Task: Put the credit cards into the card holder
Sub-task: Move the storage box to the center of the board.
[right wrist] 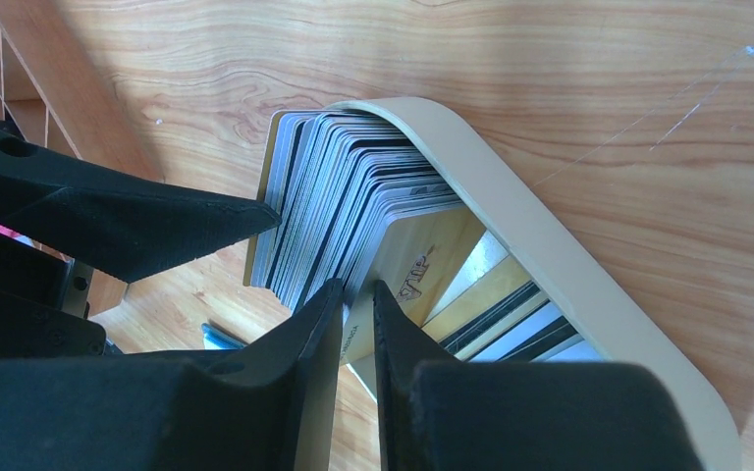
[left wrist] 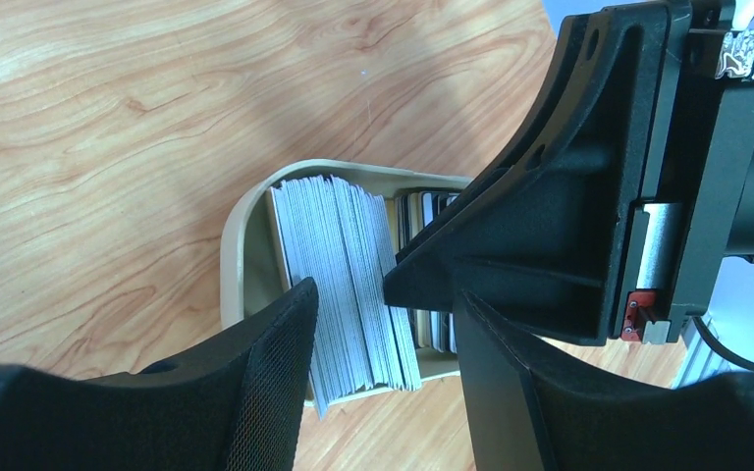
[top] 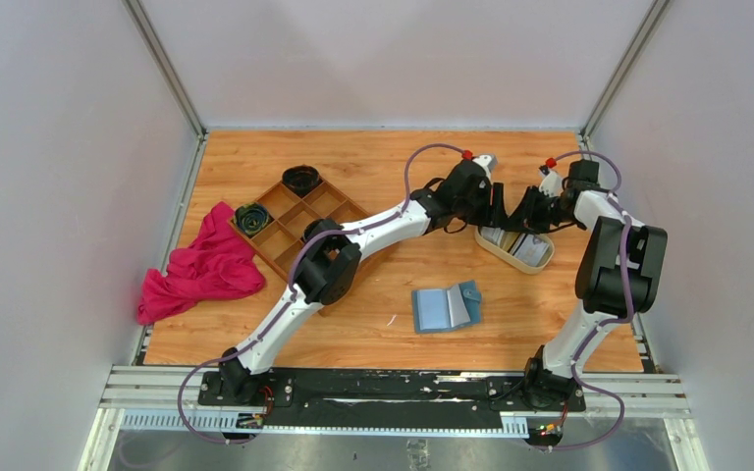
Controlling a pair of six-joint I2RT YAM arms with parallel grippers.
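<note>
Card holder (top: 445, 308) — teal-blue, lying open, near the middle of the table's (top: 373, 162) near edge. Farther in, toward the right edge: cream oval tray (right wrist: 550, 255) with the credit cards (left wrist: 344, 265) standing packed on edge. Left gripper (left wrist: 383, 294) over the stack, jaws well apart, holding nothing. Right gripper (right wrist: 356, 289) facing it — jaws drawn to a slit, at one card's edge, not yet pinching it.

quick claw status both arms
left claw: open, around the card stack in the cream tray, holding nothing
right claw: slightly open at one tan card, not yet closed on it
</note>
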